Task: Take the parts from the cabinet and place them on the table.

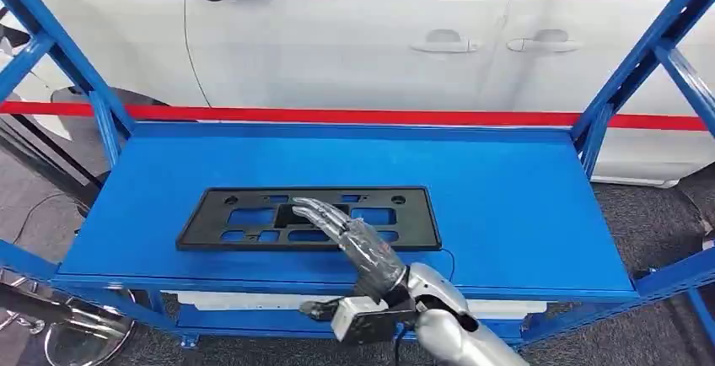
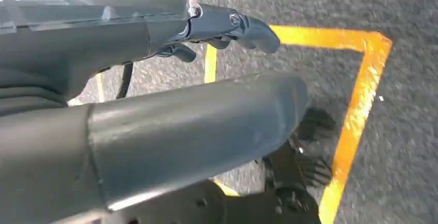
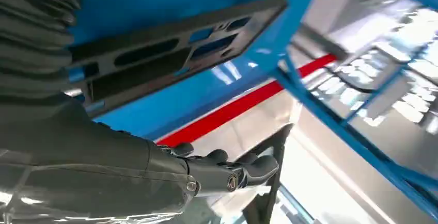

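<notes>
A flat black plastic frame part (image 1: 405, 214) with several cut-outs lies on the blue shelf (image 1: 514, 206) of the rack, left of its middle and near the front edge. My right hand (image 1: 346, 235) reaches in from below. Its fingers are stretched out flat over the middle of the part and grip nothing. I cannot tell whether they touch it. In the right wrist view the same part (image 3: 170, 33) lies on the blue surface beyond my right hand (image 3: 222, 170), whose fingers are extended. My left hand (image 2: 206, 110) hangs over grey floor, holding nothing.
Blue uprights and braces (image 1: 624, 79) frame the shelf on both sides. A white car (image 1: 354, 45) stands close behind the rack, with a red belt stretched between them. Something white (image 1: 253, 303) lies on the lower shelf. Yellow tape (image 2: 356, 115) marks the floor.
</notes>
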